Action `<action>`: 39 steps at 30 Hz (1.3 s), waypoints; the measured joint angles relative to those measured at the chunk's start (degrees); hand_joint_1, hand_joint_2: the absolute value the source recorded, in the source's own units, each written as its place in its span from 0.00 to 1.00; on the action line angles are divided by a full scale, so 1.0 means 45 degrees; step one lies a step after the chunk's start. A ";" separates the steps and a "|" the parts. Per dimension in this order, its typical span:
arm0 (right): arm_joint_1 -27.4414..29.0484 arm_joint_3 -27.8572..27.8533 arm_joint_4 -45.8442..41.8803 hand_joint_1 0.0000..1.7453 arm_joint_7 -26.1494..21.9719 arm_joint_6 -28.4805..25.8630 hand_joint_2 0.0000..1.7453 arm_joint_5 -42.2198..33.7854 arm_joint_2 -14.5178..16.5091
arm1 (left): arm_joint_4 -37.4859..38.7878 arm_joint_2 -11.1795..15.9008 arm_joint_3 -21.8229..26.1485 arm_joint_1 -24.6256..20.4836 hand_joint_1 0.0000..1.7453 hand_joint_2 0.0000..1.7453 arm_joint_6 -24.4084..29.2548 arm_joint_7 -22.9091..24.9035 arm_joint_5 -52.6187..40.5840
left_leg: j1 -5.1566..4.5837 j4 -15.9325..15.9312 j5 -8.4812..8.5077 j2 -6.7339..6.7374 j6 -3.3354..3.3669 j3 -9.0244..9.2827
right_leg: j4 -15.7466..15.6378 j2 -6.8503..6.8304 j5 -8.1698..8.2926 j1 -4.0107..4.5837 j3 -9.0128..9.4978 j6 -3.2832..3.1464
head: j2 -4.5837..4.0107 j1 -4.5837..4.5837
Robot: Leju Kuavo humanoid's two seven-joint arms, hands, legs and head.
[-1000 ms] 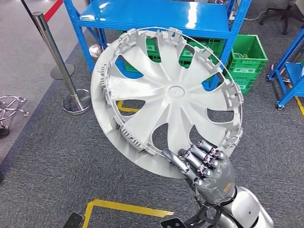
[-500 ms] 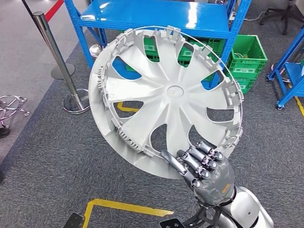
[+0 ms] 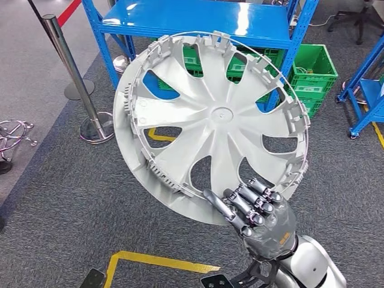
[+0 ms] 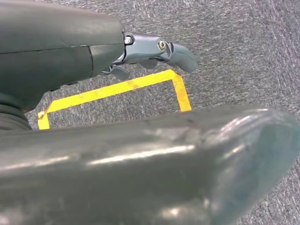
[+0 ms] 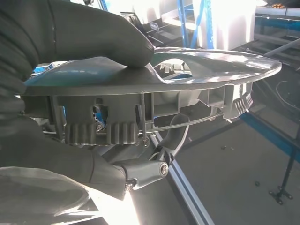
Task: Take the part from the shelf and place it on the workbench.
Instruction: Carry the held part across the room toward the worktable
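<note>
At the lower right of the head view, the robot's right hand (image 3: pixel 260 219) clamps the near rim of a silver wheel cover (image 3: pixel 213 120), fingers (image 3: pixel 240 204) curled over the ribbed inner face; the right wrist view shows the thumb (image 5: pixel 106 37) pressing down on the smooth outer side, so the rim is pinched between thumb and fingers. The cover is held in the air, tilted, its back toward the camera, filling the middle of the frame above grey carpet and a yellow floor line (image 3: pixel 158 261) at the bottom edge.

The left hand (image 4: pixel 155 49) hangs over the carpet in the left wrist view; a finger sticks out with nothing in it, but whether the hand is spread or curled cannot be told.

The cover looks like thin moulded plastic: probably light, fairly stiff across the spokes but springy at the edge, with small clips and a wire ring around the back that could snap or snag. A single hold at one edge leaves the broad disc hanging out like a lever, likely to swing or twist; the rim between the clip blocks seems the soundest place to grip.

Beyond, a blue shelf (image 3: pixel 194 21) crosses the top of the frame with green crates (image 3: pixel 314 75) under it, and a post (image 3: pixel 68 63) with a red belt stands at the upper left. No workbench is seen.
</note>
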 joint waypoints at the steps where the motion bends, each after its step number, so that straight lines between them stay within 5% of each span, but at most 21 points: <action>1: -0.0013 -0.0002 -0.0006 1.00 0.0050 0.0000 1.00 0.0066 0.0006 | 0.0000 0.0010 -0.0002 0.0000 0.00 0.00 0.0002 -0.0002 0.0012 | -0.0005 -0.0080 0.0040 -0.0004 0.0087 0.0024 | -0.0061 -0.0019 0.0032 0.0002 0.0023 0.0062 | 0.0001 -0.0006; 3: -0.0089 -0.0008 -0.0018 1.00 0.0231 0.0000 1.00 0.0292 0.0018 | 0.0000 0.0025 -0.0007 -0.0002 0.00 0.00 0.0010 -0.0007 0.0060 | 0.0084 -0.0409 0.0249 -0.0142 0.0249 0.0090 | 0.1329 -0.0017 -0.0757 -0.0088 -0.0619 0.0302 | 0.0004 0.0007; 5: -0.0146 -0.0008 -0.0022 1.00 0.0364 0.0000 1.00 0.0448 0.0022 | 0.0000 0.0019 -0.0013 -0.0002 0.00 0.00 0.0011 -0.0006 0.0090 | 0.0270 -0.0636 0.0442 -0.0442 0.0169 0.0099 | 0.2459 0.0027 -0.1271 -0.0248 -0.1061 0.0551 | 0.0004 0.0032; 7: -0.0157 -0.0007 -0.0019 1.00 0.0413 0.0000 1.00 0.0486 0.0022 | 0.0000 0.0020 -0.0016 -0.0007 0.00 0.00 0.0006 -0.0001 0.0091 | 0.0394 -0.0466 0.0426 -0.0749 -0.0063 -0.0022 | 0.1122 0.0361 -0.0634 -0.0430 -0.0284 0.0768 | 0.0004 0.0043; 10: -0.0183 -0.0004 -0.0018 1.00 0.0437 -0.0006 1.00 0.0509 0.0022 | 0.0000 0.0043 -0.0030 -0.0002 0.00 0.00 0.0004 0.0000 0.0093 | 0.0422 -0.0143 0.0419 -0.1090 -0.0394 -0.0287 | 0.0012 0.0827 -0.0443 -0.0482 0.0350 0.0582 | 0.0005 0.0046; 12: -0.0197 0.0006 -0.0019 1.00 0.0436 -0.0010 1.00 0.0518 0.0022 | 0.0000 0.0045 -0.0047 0.0047 0.00 0.00 0.0002 0.0001 0.0098 | 0.0448 -0.0119 0.0495 -0.1228 -0.0546 -0.0398 | 0.0147 0.0571 -0.0402 -0.0442 0.0311 0.0312 | 0.0005 0.0023; 15: -0.0200 0.0015 -0.0024 1.00 0.0436 -0.0010 1.00 0.0522 0.0025 | 0.0000 0.0042 -0.0083 0.0045 0.00 0.00 0.0000 0.0005 0.0106 | 0.0416 0.0838 -0.0139 -0.0587 -0.0638 -0.0832 | 0.0186 0.0144 -0.0341 -0.0398 0.0264 0.0075 | 0.0001 -0.0092; 17: -0.0199 0.0010 -0.0027 1.00 0.0432 -0.0010 1.00 0.0522 0.0027 | 0.0000 0.0040 -0.0103 0.0015 0.00 0.00 0.0000 0.0006 0.0106 | 0.0389 0.2628 -0.1056 -0.0210 -0.0624 -0.1535 | 0.0188 -0.0186 -0.0352 -0.0287 0.0253 -0.0038 | 0.0000 -0.0152; 19: -0.0199 0.0010 -0.0024 1.00 0.0408 -0.0010 1.00 0.0522 0.0027 | 0.0000 0.0039 -0.0129 0.0014 0.00 0.00 0.0000 0.0013 0.0106 | 0.0365 0.3739 -0.1434 -0.0158 -0.0550 -0.1895 | 0.0190 -0.0514 -0.0378 -0.0183 0.0254 -0.0098 | 0.0001 -0.0157; 21: -0.0204 0.0016 -0.0027 1.00 0.0361 -0.0010 1.00 0.0523 0.0027 | 0.0000 0.0041 -0.0157 0.0022 0.00 0.00 0.0000 0.0021 0.0106 | 0.0274 0.2932 -0.0923 -0.0057 -0.0364 -0.1363 | 0.0191 -0.0805 -0.0413 -0.0095 0.0289 -0.0132 | 0.0001 -0.0160; 24: -0.0215 0.0023 -0.0041 1.00 0.0312 -0.0012 1.00 0.0521 0.0027 | 0.0000 0.0061 -0.0176 -0.0017 0.00 0.00 0.0001 0.0021 0.0100 | -0.0040 0.0691 -0.0238 0.0701 0.0040 -0.0169 | 0.0201 -0.1225 -0.0518 0.0038 0.0355 -0.0090 | 0.0001 -0.0157; 25: -0.0225 0.0024 -0.0046 1.00 0.0306 -0.0013 1.00 0.0518 0.0027 | 0.0000 0.0072 -0.0177 -0.0033 0.00 0.00 0.0002 0.0024 0.0097 | -0.0118 0.0424 -0.0260 0.0838 0.0107 -0.0058 | 0.0202 -0.1364 -0.0544 0.0068 0.0354 -0.0050 | 0.0001 -0.0153; 27: -0.0262 0.0027 -0.0049 1.00 0.0283 -0.0015 1.00 0.0510 0.0027 | 0.0000 0.0094 -0.0180 -0.0036 0.00 0.00 0.0005 0.0032 0.0090 | -0.0145 0.0300 -0.0281 0.0640 0.0161 -0.0063 | 0.0167 -0.1637 -0.0580 0.0085 0.0380 0.0054 | 0.0004 -0.0159; 28: -0.0287 0.0029 -0.0049 1.00 0.0266 -0.0015 1.00 0.0505 0.0027 | 0.0000 0.0100 -0.0181 -0.0011 0.00 0.00 0.0005 0.0035 0.0090 | -0.0122 0.0221 -0.0246 0.0491 0.0200 -0.0051 | 0.0199 -0.1521 -0.0659 0.0062 0.0374 0.0106 | 0.0002 -0.0148; 30: -0.0318 0.0027 -0.0056 1.00 0.0225 -0.0016 1.00 0.0494 0.0027 | 0.0000 0.0102 -0.0186 -0.0019 0.00 0.00 0.0004 0.0035 0.0085 | -0.0045 0.0066 -0.0158 0.0212 0.0311 -0.0005 | 0.0837 -0.0813 -0.1095 -0.0005 0.0079 0.0204 | 0.0004 -0.0122; 32: -0.0322 0.0022 -0.0063 1.00 0.0170 -0.0018 1.00 0.0500 0.0027 | 0.0000 0.0092 -0.0188 -0.0077 0.00 0.00 0.0001 0.0035 0.0084 | -0.0022 0.0039 -0.0118 -0.0081 0.0370 -0.0025 | 0.2429 -0.0123 -0.1811 -0.0056 -0.0724 0.0264 | 0.0005 -0.0108; 34: -0.0315 0.0021 -0.0063 1.00 0.0114 -0.0019 1.00 0.0513 0.0027 | 0.0000 0.0078 -0.0188 -0.0103 0.00 0.00 -0.0004 0.0035 0.0084 | -0.0026 0.0049 -0.0112 -0.0420 0.0379 -0.0034 | 0.3662 0.0010 -0.2062 -0.0062 -0.1440 0.0318 | 0.0005 -0.0114; 36: -0.0309 0.0021 -0.0063 1.00 0.0074 -0.0019 1.00 0.0515 0.0027 | 0.0000 0.0070 -0.0188 -0.0098 0.00 0.00 -0.0017 0.0035 0.0087 | -0.0018 0.0084 -0.0111 -0.0781 0.0372 -0.0024 | 0.3096 0.0086 -0.1345 -0.0083 -0.1346 0.0346 | 0.0005 -0.0112; 39: -0.0312 0.0016 -0.0077 1.00 0.0055 -0.0021 1.00 0.0517 0.0027 | 0.0000 0.0062 -0.0189 -0.0117 0.00 0.00 -0.0035 0.0035 0.0095 | -0.0019 0.0221 -0.0110 -0.1277 0.0251 -0.0127 | 0.0850 0.0960 -0.0227 -0.0218 -0.0429 0.0303 | 0.0005 -0.0117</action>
